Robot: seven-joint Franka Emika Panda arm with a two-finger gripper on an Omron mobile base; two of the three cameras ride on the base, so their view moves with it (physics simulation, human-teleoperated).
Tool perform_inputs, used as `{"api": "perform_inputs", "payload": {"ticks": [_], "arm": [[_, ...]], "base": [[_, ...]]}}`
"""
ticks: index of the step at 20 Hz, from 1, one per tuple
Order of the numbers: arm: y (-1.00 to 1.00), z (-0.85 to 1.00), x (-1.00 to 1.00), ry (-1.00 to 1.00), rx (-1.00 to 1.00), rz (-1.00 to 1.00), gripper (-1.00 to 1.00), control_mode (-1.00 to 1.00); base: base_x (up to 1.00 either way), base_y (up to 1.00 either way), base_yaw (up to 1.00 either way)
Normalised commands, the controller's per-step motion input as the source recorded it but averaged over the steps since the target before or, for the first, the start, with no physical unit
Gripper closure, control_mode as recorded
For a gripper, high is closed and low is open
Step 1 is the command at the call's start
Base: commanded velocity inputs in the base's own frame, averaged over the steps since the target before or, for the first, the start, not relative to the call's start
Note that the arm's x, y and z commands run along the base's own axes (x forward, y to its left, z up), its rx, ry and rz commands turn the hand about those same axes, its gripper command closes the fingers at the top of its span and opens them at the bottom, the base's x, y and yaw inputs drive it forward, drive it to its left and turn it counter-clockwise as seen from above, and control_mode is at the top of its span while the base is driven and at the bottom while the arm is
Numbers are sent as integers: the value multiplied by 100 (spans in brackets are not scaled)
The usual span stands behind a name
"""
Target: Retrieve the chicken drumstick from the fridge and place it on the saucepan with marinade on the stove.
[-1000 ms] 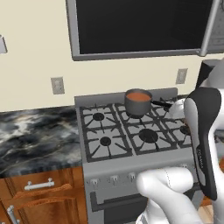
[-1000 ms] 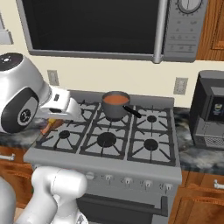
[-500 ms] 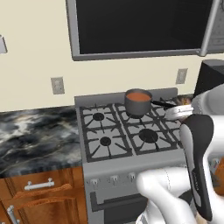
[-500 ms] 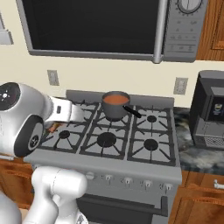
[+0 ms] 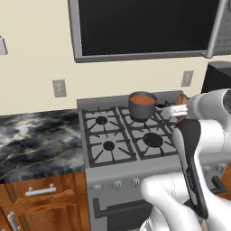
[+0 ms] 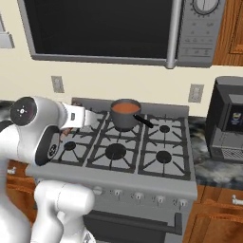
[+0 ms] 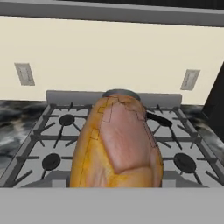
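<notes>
Chicken drumstick [image 7: 117,142] up close in the hand view, held out in front of the stove [image 6: 118,156], short of the saucepan [image 6: 126,114]. Looks clamped in the gripper [image 6: 97,119], though fingers hidden behind the meat, so grip itself impossible to confirm from the hand view alone. Probably light, knobbly, a bit slick; best pinched across the thick middle. Marinade [image 5: 142,99] waiting, red-orange, at the back burner.

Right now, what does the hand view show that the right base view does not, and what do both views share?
Hand view: the chicken drumstick up close, large in front of the camera, hiding most of the saucepan. Right base view: the microwave above, the coffee machine at the right, and the marinade in the saucepan. Both share the stove, its burners and the wall outlets.
</notes>
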Motion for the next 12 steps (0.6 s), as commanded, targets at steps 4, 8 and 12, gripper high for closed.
{"api": "perform_inputs", "payload": {"ticks": [4,8,12], "arm": [[0,2,60,8,0,0,100,-100],[0,0,64,7,0,0,100,-100],[0,-13,51,4,0,0,100,-100]], "base": [[0,0,0],[0,0,0],[0,0,0]]}}
